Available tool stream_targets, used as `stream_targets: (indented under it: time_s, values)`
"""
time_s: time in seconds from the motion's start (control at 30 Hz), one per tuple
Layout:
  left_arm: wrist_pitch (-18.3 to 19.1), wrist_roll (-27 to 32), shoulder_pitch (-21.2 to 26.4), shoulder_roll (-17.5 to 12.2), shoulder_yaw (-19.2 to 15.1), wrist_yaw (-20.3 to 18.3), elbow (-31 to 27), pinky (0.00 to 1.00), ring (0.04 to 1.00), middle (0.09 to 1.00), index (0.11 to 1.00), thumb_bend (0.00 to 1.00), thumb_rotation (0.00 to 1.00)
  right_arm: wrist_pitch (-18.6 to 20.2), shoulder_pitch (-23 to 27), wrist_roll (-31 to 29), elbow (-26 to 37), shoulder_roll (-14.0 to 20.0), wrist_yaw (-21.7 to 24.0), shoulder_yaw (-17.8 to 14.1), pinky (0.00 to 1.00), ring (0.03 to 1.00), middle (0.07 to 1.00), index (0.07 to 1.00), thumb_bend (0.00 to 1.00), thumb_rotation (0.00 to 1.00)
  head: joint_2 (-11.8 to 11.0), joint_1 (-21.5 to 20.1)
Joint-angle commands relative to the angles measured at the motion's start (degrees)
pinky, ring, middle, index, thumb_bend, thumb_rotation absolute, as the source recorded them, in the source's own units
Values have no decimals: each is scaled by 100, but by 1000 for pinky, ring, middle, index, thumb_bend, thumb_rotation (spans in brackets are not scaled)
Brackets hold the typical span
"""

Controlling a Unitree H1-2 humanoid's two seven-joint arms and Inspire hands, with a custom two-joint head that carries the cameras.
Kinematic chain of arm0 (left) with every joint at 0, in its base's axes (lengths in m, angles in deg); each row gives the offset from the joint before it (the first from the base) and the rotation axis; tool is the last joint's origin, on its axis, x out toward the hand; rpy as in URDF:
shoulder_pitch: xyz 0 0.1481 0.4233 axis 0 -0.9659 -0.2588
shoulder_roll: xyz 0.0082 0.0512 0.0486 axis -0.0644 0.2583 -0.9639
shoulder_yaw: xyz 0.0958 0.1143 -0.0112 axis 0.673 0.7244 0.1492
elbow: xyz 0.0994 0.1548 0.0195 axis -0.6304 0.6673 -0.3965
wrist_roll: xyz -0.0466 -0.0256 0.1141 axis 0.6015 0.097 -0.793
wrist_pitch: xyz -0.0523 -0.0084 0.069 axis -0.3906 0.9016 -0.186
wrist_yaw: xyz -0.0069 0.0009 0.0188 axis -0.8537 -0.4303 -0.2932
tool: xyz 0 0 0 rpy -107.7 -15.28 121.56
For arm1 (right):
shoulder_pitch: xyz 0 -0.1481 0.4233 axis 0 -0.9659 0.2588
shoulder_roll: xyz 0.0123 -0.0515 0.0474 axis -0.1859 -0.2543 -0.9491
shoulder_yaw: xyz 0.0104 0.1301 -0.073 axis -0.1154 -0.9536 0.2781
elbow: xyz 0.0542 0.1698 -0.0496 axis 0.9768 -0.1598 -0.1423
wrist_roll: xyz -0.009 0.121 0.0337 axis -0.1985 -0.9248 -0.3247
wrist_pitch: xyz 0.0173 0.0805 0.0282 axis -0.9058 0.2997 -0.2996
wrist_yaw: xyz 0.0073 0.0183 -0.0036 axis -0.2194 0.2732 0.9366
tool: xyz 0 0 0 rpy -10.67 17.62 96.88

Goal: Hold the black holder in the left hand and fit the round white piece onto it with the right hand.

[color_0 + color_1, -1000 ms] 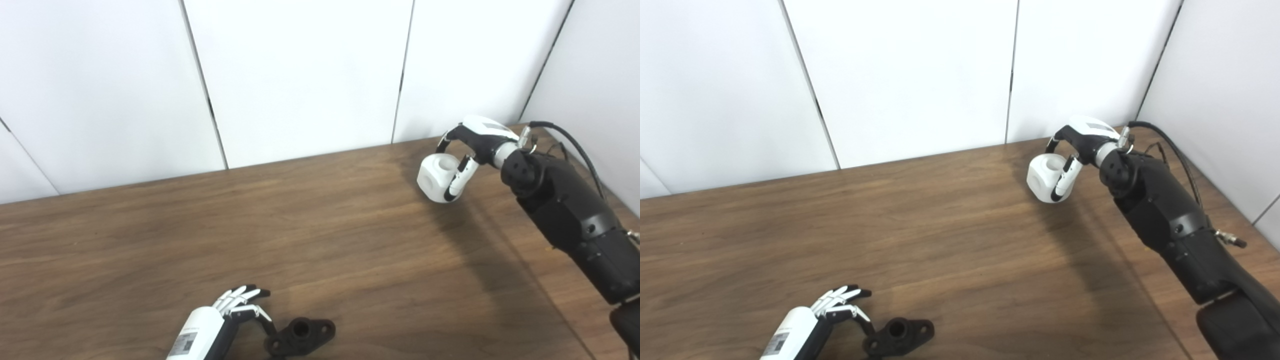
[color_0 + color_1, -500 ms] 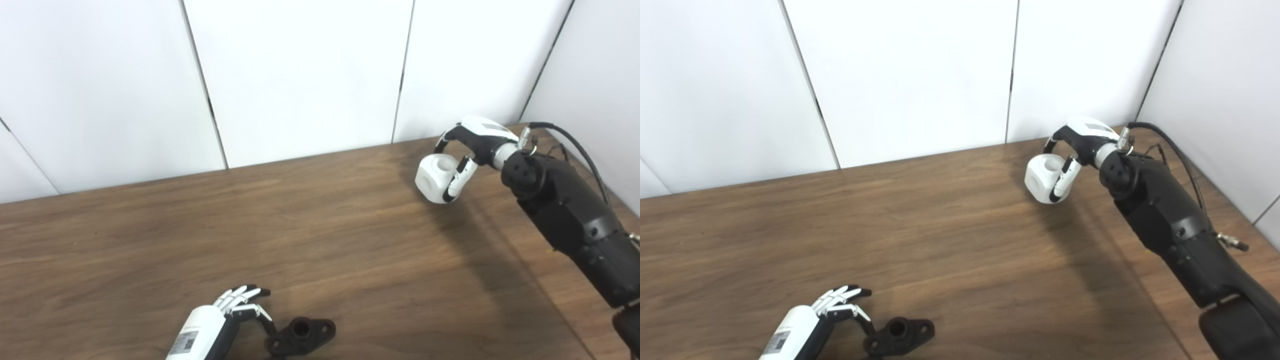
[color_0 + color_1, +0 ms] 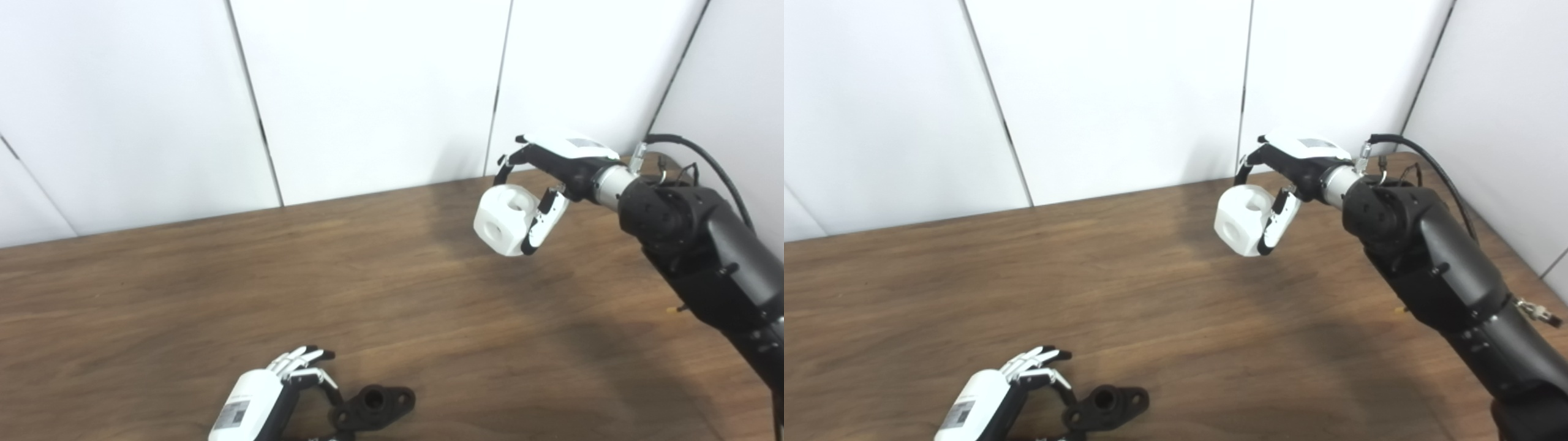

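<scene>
We grip the white piece in our right hand, lifted above the table for carrying. The black holder is held in our left hand.

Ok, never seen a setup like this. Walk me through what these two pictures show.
Both pictures come from two cameras side by side on a humanoid robot's head, looking down at a brown wooden table. The robot's arms enter from the bottom and the right. Its right hand holds a rounded white block with holes up in the air near the white wall panels. Its left hand sits low at the near edge, fingers spread, holding a small black holder with a round socket.
</scene>
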Motion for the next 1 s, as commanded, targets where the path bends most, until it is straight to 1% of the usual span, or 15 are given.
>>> stream_targets:
  time_s: [0.0, 0.1, 0.17, 0.3, 0.33, 0.37, 0.43, 0.47, 0.53, 0.67, 0.77, 0.8, 0.87, 0.9, 0.97]
  values:
    - [253, -38, -198, -28, 193, -516, 153, 876, 906, 847, 491, 505, 41, 36, 244, 105, 386, 79, 178, -138, 1000, 1000, 853, 485, 523, 133, 29, 26]
    - [320, -88, -170, 3, 237, -535, 113, 872, 905, 847, 491, 505, 41, 36, 231, 70, 702, 15, 460, -174, 1000, 1000, 856, 485, 523, 133, 160, 166]
    - [329, -102, -153, 26, 255, -509, 130, 868, 902, 844, 491, 505, 41, 35, 212, 26, 881, -37, 591, -192, 1000, 1000, 856, 484, 523, 133, 209, 229]
    - [363, -124, -130, 70, 275, -486, 161, 871, 901, 846, 491, 504, 41, 33, 200, -40, 1157, -166, 911, -277, 1000, 1000, 860, 484, 523, 131, 342, 334]
    - [383, -152, -118, 79, 285, -499, 163, 872, 902, 846, 491, 504, 41, 34, 201, -76, 1237, -208, 985, -294, 1000, 1000, 860, 484, 523, 131, 411, 370]
    - [402, -172, -109, 85, 295, -510, 161, 877, 904, 848, 491, 504, 42, 35, 202, -93, 1289, -239, 1043, -311, 1000, 1000, 860, 483, 523, 130, 417, 379]
    - [440, -181, -83, 99, 313, -531, 160, 885, 909, 852, 492, 503, 42, 36, 220, -106, 1426, -314, 1187, -324, 1000, 1000, 859, 483, 523, 130, 530, 429]
    - [451, -178, -75, 103, 319, -533, 159, 886, 910, 853, 492, 503, 42, 36, 229, -103, 1463, -339, 1238, -333, 1000, 1000, 858, 483, 523, 130, 530, 429]
    - [456, -182, -49, 126, 329, -517, 178, 888, 910, 853, 492, 503, 42, 33, 261, -130, 1594, -377, 1329, -285, 1000, 1000, 856, 483, 523, 130, 651, 482]
    - [560, -238, -13, 175, 346, -601, 130, 896, 917, 858, 492, 502, 45, 35, 297, -121, 1756, -454, 1521, -273, 1000, 1000, 857, 483, 523, 132, 791, 524]
    - [592, -275, 19, 197, 357, -661, 121, 897, 920, 862, 492, 501, 47, 30, 319, -137, 1840, -478, 1591, -238, 1000, 1000, 859, 483, 524, 133, 916, 567]
    - [603, -288, 30, 200, 364, -673, 123, 898, 920, 863, 492, 501, 48, 31, 320, -124, 1867, -507, 1619, -229, 1000, 1000, 858, 483, 524, 133, 916, 567]
    - [641, -311, 54, 206, 373, -707, 100, 901, 923, 865, 493, 501, 49, 33, 338, -103, 1905, -551, 1664, -213, 1000, 1000, 858, 483, 524, 133, 1038, 597]
    - [658, -313, 64, 207, 374, -722, 92, 903, 923, 865, 493, 501, 49, 32, 341, -110, 1916, -579, 1671, -211, 1000, 1000, 857, 483, 524, 133, 1038, 597]
    - [701, -319, 91, 207, 382, -765, 63, 907, 925, 866, 493, 500, 50, 34, 363, -113, 1940, -628, 1735, -220, 1000, 1000, 856, 483, 523, 132, 1146, 628]
